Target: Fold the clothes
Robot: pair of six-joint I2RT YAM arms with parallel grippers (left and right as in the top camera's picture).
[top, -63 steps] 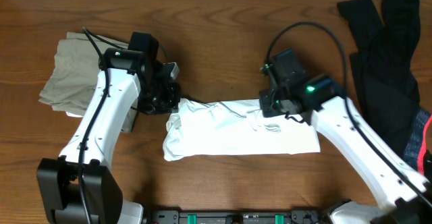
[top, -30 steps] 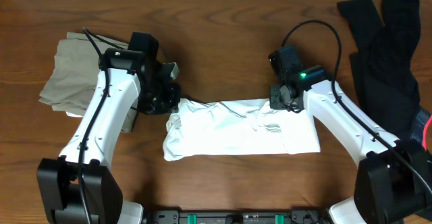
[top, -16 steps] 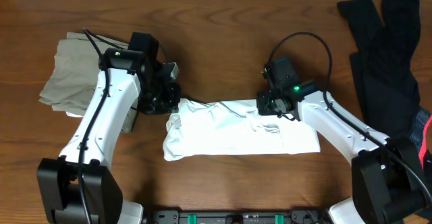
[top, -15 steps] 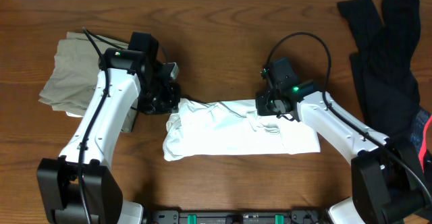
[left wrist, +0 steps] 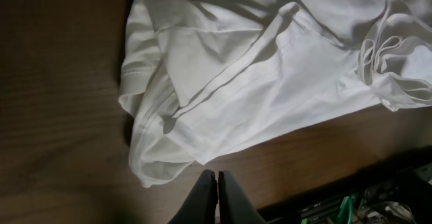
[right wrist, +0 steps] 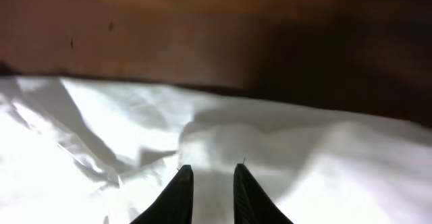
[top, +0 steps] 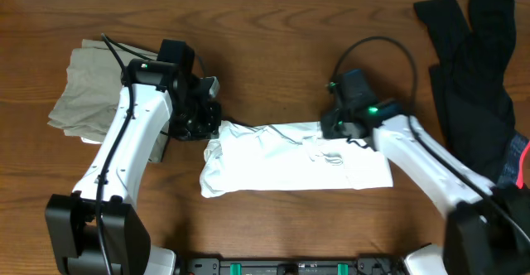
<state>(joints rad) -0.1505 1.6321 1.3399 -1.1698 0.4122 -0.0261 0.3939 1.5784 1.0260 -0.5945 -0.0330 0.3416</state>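
The clothes lie in three places. A white T-shirt (top: 290,166) is folded into a long band at the table's middle, and it fills the left wrist view (left wrist: 270,82). An olive garment (top: 87,89) lies crumpled at the left, and black garments (top: 472,68) are heaped at the far right. My left gripper (top: 205,124) hangs by the shirt's upper left corner. It is shut on nothing (left wrist: 217,180), over bare wood beside the shirt's hem. My right gripper (top: 331,127) sits at the shirt's top edge, right of the middle. Its jaws (right wrist: 210,171) stand slightly open just over white cloth (right wrist: 101,136).
A red and blue item (top: 520,169) shows under the black heap at the right edge. Bare brown table (top: 273,51) stretches behind the shirt. The robot's dark base rail (top: 290,267) runs along the front edge.
My right arm slid left along the shirt's top edge, then a little back to the right, and its jaws parted slightly. The left arm and the shirt stayed still.
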